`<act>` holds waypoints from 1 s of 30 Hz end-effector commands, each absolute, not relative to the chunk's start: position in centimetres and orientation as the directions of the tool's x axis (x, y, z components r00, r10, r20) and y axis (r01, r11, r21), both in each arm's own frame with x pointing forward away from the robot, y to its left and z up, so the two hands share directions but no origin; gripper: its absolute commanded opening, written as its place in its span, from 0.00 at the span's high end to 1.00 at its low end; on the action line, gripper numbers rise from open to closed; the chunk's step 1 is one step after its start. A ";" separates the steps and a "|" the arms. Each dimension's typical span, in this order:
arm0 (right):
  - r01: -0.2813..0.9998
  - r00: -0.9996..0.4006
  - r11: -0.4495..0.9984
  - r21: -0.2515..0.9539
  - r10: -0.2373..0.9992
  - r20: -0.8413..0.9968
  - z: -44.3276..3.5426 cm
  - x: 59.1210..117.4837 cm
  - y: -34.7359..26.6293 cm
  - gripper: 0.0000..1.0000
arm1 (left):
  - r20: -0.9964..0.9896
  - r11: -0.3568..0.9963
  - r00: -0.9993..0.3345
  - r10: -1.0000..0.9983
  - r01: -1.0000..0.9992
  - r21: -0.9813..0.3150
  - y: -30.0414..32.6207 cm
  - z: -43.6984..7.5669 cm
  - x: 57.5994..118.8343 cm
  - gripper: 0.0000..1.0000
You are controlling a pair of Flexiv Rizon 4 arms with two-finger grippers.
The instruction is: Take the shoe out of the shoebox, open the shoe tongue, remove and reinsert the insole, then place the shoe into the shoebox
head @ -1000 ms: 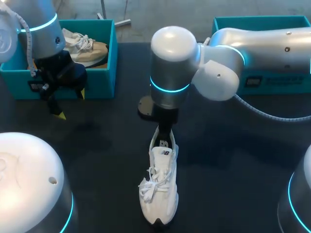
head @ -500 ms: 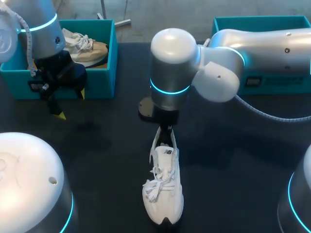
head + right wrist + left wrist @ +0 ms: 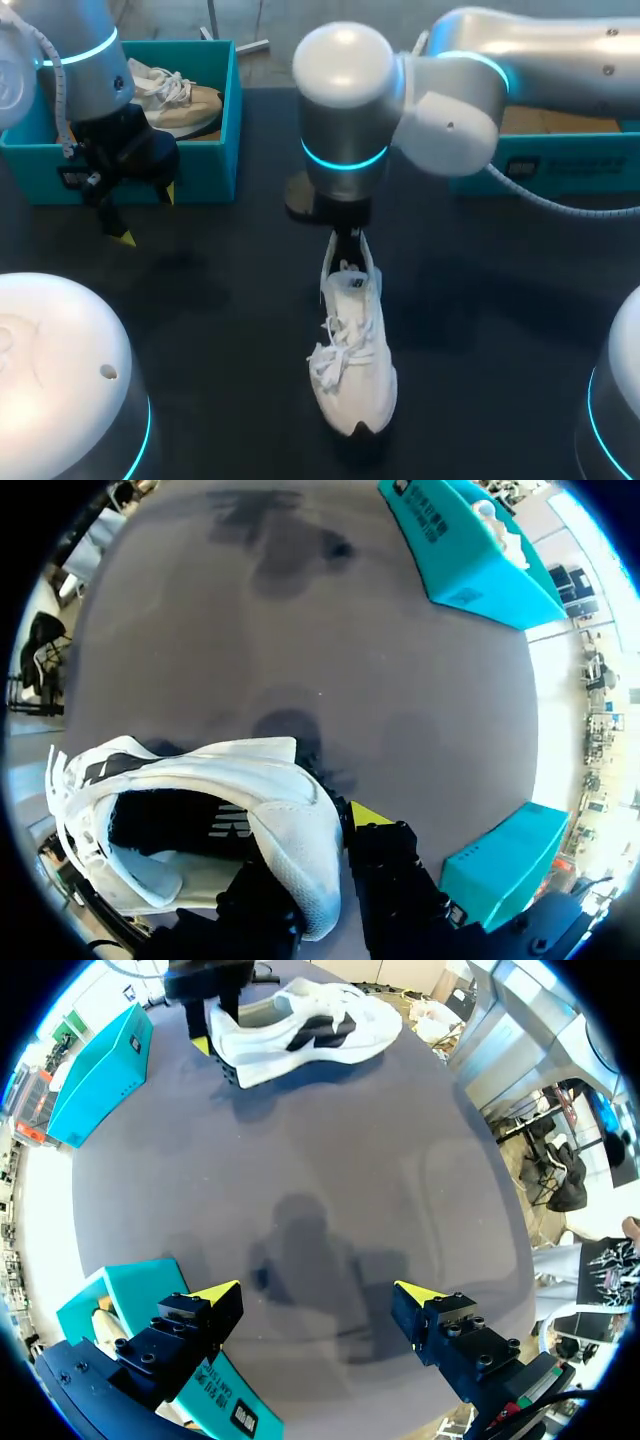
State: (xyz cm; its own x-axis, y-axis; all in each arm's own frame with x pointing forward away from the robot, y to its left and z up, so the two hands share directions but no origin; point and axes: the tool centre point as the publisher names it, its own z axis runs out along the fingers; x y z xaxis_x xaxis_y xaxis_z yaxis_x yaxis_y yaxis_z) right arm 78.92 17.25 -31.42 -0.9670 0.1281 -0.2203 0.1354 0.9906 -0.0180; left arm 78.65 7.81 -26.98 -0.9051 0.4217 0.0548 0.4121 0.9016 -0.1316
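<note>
My right gripper (image 3: 346, 252) is shut on the heel collar of a white sneaker (image 3: 355, 350), which hangs over the middle of the dark table with its toe toward the front edge. In the right wrist view one finger (image 3: 385, 855) presses the outside of the sneaker's (image 3: 200, 800) heel and the other is inside the opening. The left wrist view shows the sneaker (image 3: 300, 1025) far ahead, with a shadow under it. My left gripper (image 3: 147, 215) is open and empty in front of the left teal shoebox (image 3: 215, 150), its tips (image 3: 215, 1292) spread over bare table.
A tan shoe (image 3: 180, 100) lies in the left teal shoebox. A second teal shoebox (image 3: 560, 165) stands at the back right, partly behind my right arm. Both boxes show in the right wrist view: the left shoebox (image 3: 465, 550) and the right one (image 3: 500, 865).
My right gripper has closed on the sneaker's heel. The arm has risen and shifted slightly right, taking the sneaker up and to the right. The left arm has not moved.
</note>
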 end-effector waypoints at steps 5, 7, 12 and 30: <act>0.122 -0.968 0.992 0.000 0.119 -0.221 -28.2 78.5 16.3 1.00 | 0.053 0.902 -0.905 0.422 0.412 -0.129 7.9 -27.0 78.5 0.00; 0.122 -0.968 0.992 0.000 0.119 -0.221 -28.2 78.5 16.3 1.00 | 0.053 0.902 -0.905 0.422 0.412 -0.129 7.9 -27.0 78.5 0.00; 0.122 -0.968 0.992 0.000 0.119 -0.221 -28.2 78.5 16.3 1.00 | 0.053 0.902 -0.905 0.422 0.412 -0.129 7.9 -27.0 78.5 0.00; 0.084 -0.976 0.994 -0.070 0.068 -0.207 -24.8 80.6 13.3 1.00 | 0.053 0.902 -0.905 0.422 0.412 -0.129 7.9 -27.0 78.5 0.00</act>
